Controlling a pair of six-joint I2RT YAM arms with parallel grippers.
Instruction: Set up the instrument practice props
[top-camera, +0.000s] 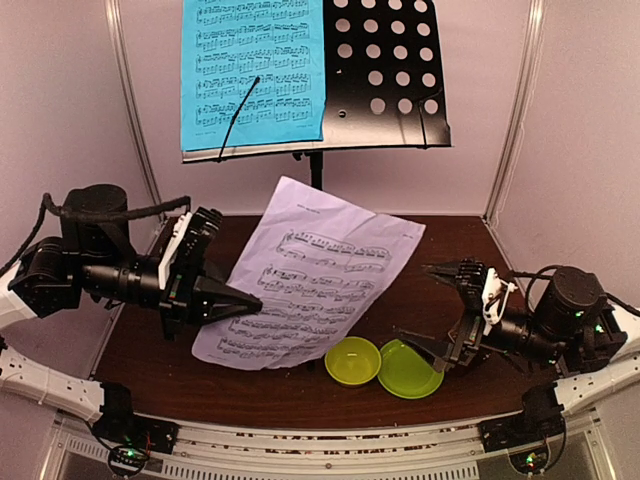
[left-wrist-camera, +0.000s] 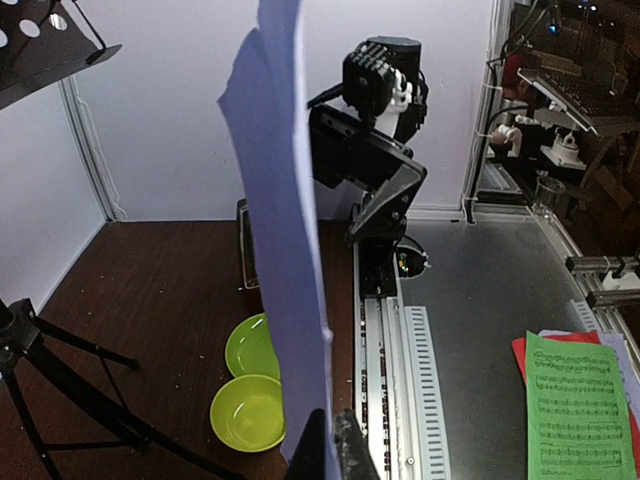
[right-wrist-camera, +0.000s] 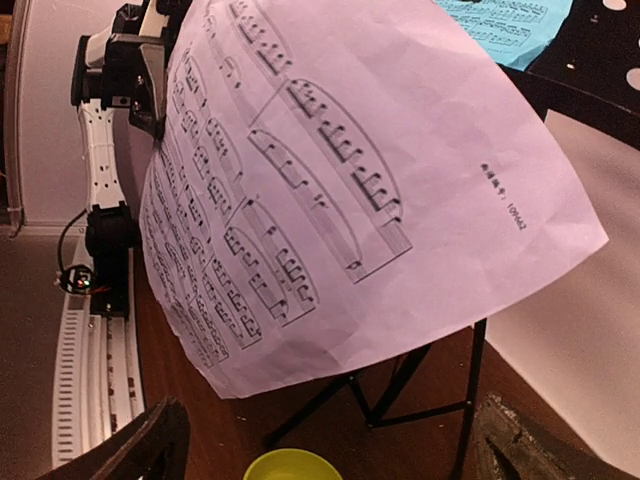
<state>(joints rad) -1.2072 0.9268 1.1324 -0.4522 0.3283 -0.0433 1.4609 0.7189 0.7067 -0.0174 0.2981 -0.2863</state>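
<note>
The black perforated music stand (top-camera: 385, 70) rises at the back, with a cyan sheet (top-camera: 252, 72) on its left half under a thin black clip arm. My left gripper (top-camera: 250, 301) is shut on the left edge of the pale lilac sheet (top-camera: 320, 280) and holds it up in the air, tilted, above the table. In the left wrist view the sheet (left-wrist-camera: 285, 230) is edge-on between the fingertips (left-wrist-camera: 352, 450). The right wrist view shows its printed face (right-wrist-camera: 340, 170) and the stand's tripod legs (right-wrist-camera: 410, 390). My right gripper (top-camera: 438, 318) is open and empty at the right. The metronome is partly hidden behind the sheet in the left wrist view.
A lime-green bowl (top-camera: 352, 360) and a lime-green plate (top-camera: 408, 368) lie side by side on the brown table (top-camera: 300, 395) near the front. White walls close the sides and back. Spare coloured sheets (left-wrist-camera: 578, 400) lie on a metal surface beyond the rail.
</note>
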